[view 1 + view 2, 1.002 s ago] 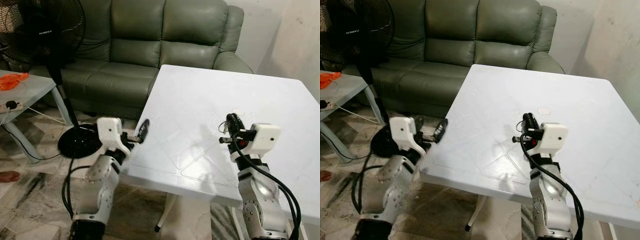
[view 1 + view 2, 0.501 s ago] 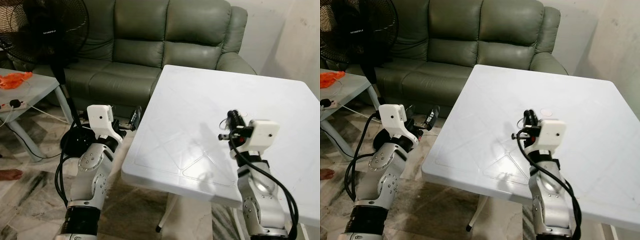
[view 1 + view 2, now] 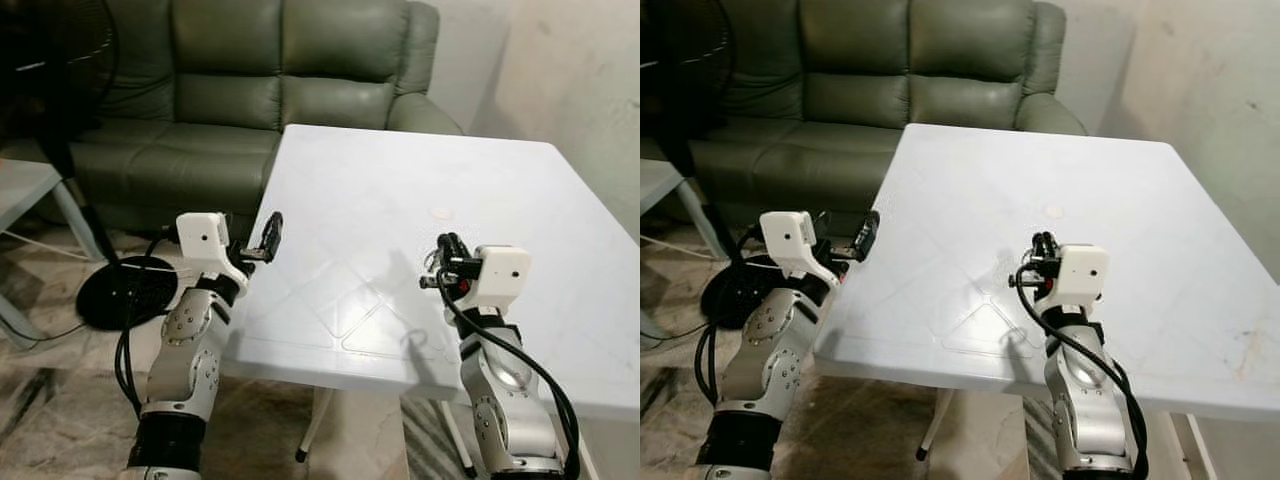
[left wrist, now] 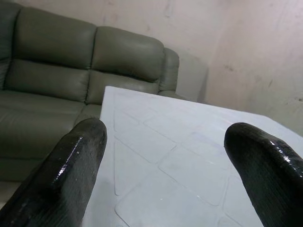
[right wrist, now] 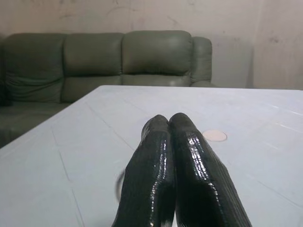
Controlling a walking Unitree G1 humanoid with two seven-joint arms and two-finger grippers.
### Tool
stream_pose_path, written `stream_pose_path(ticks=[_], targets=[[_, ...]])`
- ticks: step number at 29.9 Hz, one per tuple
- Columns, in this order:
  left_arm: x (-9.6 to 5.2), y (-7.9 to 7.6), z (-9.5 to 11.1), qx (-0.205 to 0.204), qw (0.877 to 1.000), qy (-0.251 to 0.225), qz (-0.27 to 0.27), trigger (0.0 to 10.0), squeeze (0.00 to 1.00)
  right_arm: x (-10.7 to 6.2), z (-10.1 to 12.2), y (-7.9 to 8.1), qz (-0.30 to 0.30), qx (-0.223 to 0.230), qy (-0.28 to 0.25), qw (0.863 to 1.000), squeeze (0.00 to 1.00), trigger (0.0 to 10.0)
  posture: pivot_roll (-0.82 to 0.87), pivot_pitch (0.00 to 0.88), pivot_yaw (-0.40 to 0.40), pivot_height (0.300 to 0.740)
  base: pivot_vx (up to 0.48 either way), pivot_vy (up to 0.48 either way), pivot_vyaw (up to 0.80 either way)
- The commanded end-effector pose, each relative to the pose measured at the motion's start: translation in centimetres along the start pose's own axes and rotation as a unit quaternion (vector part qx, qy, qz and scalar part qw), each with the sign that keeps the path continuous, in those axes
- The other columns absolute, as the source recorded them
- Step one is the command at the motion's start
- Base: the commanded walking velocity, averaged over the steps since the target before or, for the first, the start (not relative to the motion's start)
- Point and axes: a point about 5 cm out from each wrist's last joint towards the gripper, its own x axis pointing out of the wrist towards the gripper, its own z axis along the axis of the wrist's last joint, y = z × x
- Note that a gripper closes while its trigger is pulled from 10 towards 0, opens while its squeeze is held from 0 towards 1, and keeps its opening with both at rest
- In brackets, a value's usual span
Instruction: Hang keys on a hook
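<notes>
My right gripper (image 3: pixel 447 262) hangs a little above the white table (image 3: pixel 400 170), near its front middle. Its two black fingers (image 5: pixel 168 161) are pressed together, so it is shut. A thin wire-like loop (image 3: pixel 429 263) sticks out beside the fingers, and a blurred grey shape (image 5: pixel 120 183) sits beside them in the right wrist view; I cannot tell what either is. My left gripper (image 3: pixel 268 235) is raised at the table's left edge and is open, with its fingers (image 4: pixel 71 165) wide apart and nothing between them.
A small round pinkish disc (image 3: pixel 440 212) lies on the table beyond the right gripper. A green leather sofa (image 3: pixel 250 80) stands behind the table. A black fan base (image 3: pixel 120 290) and a pale side table (image 3: pixel 20 185) are on the left. A wall (image 3: pixel 580 70) runs along the right.
The whole view has swung to the right, so the fan and side table slid towards the left edge. Both grippers keep their places by the table.
</notes>
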Motion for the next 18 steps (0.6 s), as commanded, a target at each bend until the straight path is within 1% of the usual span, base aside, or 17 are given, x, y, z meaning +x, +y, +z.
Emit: stream_pose_path(ticks=[1,2,6,7,9,10,18], targets=[[0.22,-0.02,0.18,0.008,1.000,-0.003,-0.005,10.0,0.00,0.20,0.23,0.03,0.000,-0.003,-0.004,1.000,0.00,10.0,-0.01,0.000,-0.025,0.740,0.000,0.000,-0.73],[0.27,0.00,0.19,0.006,1.000,-0.002,-0.004,10.0,0.00,0.22,0.23,0.05,0.000,-0.003,-0.004,1.000,0.00,10.0,-0.01,0.000,-0.025,0.740,0.000,0.000,-0.73],[0.42,0.09,0.21,-0.001,1.000,-0.007,0.002,10.0,0.00,0.22,0.14,0.19,0.002,-0.003,-0.003,1.000,0.00,10.0,-0.02,0.000,-0.024,0.740,0.000,-0.480,-0.72],[0.53,0.15,0.11,-0.028,1.000,-0.007,0.012,10.0,0.00,0.19,0.11,0.22,0.004,-0.003,-0.002,1.000,0.00,10.0,-0.02,0.000,-0.025,0.740,0.000,0.000,-0.72],[0.60,0.21,0.16,-0.035,0.999,-0.008,0.015,10.0,0.00,0.17,0.08,0.23,0.004,-0.003,-0.002,1.000,0.00,10.0,-0.02,0.000,-0.024,0.740,0.000,0.000,-0.72],[0.65,0.17,0.16,-0.022,1.000,-0.004,0.016,10.0,0.00,0.12,0.02,0.22,0.004,-0.004,-0.001,1.000,0.00,10.0,-0.02,0.000,-0.025,0.740,0.000,0.000,-0.72],[0.67,0.04,0.15,-0.023,1.000,-0.007,0.016,10.0,0.00,-0.05,-0.22,0.33,0.009,-0.005,0.005,1.000,0.00,10.0,-0.01,0.000,-0.029,0.740,0.000,0.000,-0.72]])
